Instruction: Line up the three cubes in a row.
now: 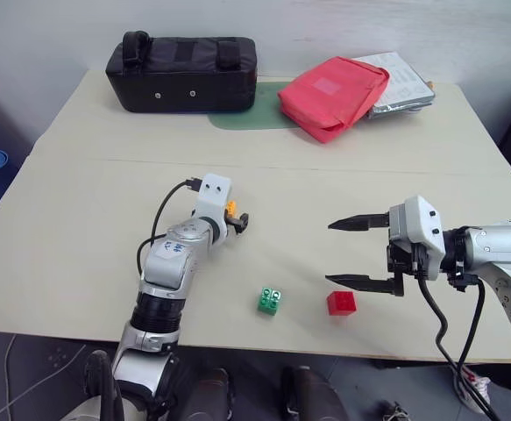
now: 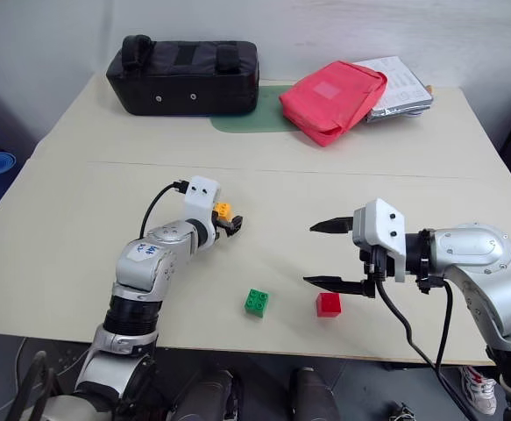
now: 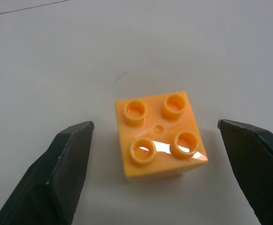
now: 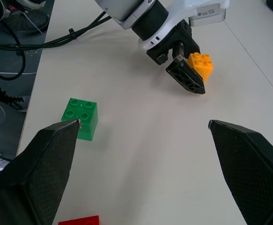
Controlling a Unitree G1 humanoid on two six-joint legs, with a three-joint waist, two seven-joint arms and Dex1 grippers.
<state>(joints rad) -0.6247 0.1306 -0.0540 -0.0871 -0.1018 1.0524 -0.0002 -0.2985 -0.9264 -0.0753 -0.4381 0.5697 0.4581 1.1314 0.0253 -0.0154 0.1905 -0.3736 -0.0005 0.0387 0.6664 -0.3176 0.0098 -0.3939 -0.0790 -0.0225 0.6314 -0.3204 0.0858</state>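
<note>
Nearest me sit the green cube (image 1: 270,301) and red cube (image 1: 341,303). At ten o'clock from green, my left gripper (image 3: 157,154) brackets the orange-yellow cube (image 3: 158,134), fingers apart. At three o'clock, my right gripper (image 1: 357,253) hangs spread wide.

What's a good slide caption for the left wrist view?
Open left tool straddling the orange-yellow cube, studs up, on the table.
</note>
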